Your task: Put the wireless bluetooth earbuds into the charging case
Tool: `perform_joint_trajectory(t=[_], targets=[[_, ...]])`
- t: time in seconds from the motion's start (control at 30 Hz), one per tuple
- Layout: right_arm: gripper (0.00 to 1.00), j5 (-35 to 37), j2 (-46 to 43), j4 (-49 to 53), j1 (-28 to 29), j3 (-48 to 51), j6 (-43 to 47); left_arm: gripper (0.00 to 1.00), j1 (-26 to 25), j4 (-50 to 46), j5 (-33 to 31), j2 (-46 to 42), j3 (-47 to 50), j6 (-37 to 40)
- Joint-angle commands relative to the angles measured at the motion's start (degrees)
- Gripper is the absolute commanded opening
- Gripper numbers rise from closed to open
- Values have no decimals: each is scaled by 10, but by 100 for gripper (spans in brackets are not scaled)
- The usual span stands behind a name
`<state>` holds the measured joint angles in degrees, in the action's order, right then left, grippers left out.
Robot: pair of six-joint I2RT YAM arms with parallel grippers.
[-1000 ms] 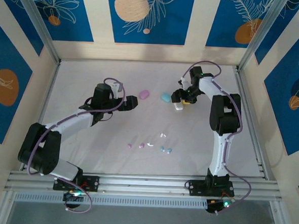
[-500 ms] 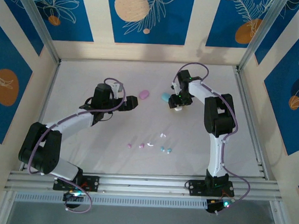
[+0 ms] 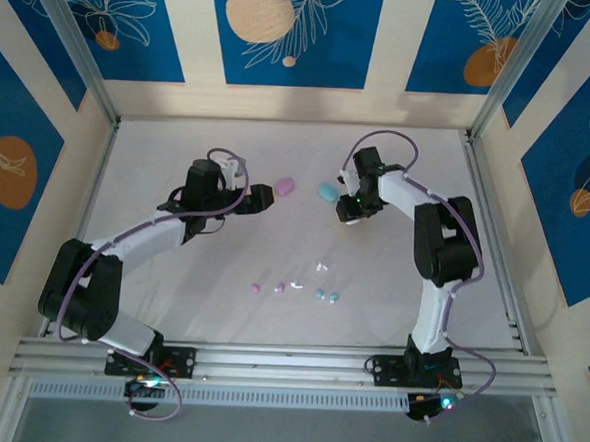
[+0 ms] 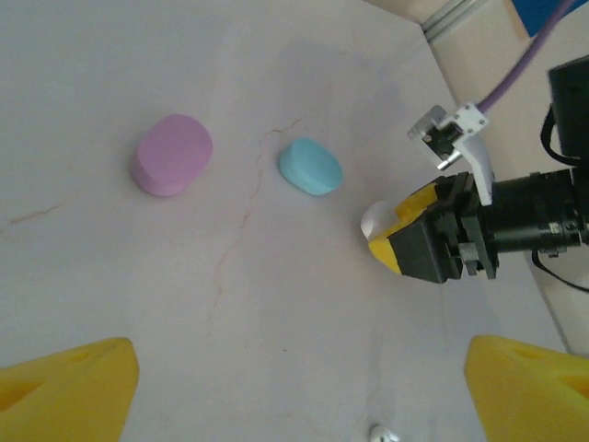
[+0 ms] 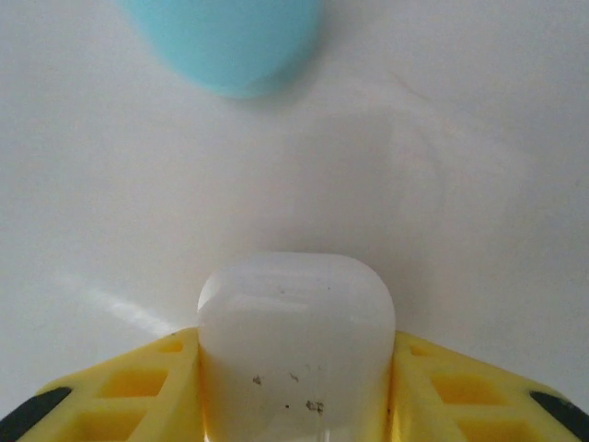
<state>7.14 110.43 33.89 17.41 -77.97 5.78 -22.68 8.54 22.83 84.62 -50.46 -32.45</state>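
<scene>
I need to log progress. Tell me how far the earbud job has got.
Done: nothing seated yet; the earbuds lie loose on the table near the arms' side. In hand: the right gripper clamps the white case beside the teal case. The left gripper hangs open near the pink case. Left: opening the cases and seating every bud.

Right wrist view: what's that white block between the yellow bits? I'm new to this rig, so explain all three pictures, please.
That is a white charging case, clamped between the yellow right jaws; the camera sits on that wrist. The teal case lies just beyond it. The overhead view looks down on two robot arms, the left arm and the right arm, on a table. The left wrist view looks past the open, empty left jaws at a pink case. The tiny earbuds lie loose nearer the arm bases.
</scene>
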Motion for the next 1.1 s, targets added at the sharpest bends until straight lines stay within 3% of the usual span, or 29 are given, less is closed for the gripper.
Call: perform_joint_trajectory(t=[0.0, 0.17, 0.33, 0.47, 0.73, 0.93, 1.07], targets=[[41, -55, -122, -95, 34, 45, 50, 85, -5, 22, 58, 7, -28, -22], [39, -133, -282, -265, 80, 177, 167, 77, -18, 76, 135, 10, -45, -69], [38, -186, -362, -338, 95, 231, 228, 74, -50, 101, 181, 6, -73, -84], [38, -190, -380, -343, 101, 229, 250, 72, -72, 114, 205, -4, -78, -78], [38, -205, -383, -338, 106, 219, 280, 61, -97, 46, 203, 4, -119, -28], [38, -202, -381, -335, 108, 216, 291, 46, -107, 8, 180, 16, -140, -11], [38, -195, -379, -327, 112, 208, 304, 45, -115, -50, 152, 22, -159, 21]])
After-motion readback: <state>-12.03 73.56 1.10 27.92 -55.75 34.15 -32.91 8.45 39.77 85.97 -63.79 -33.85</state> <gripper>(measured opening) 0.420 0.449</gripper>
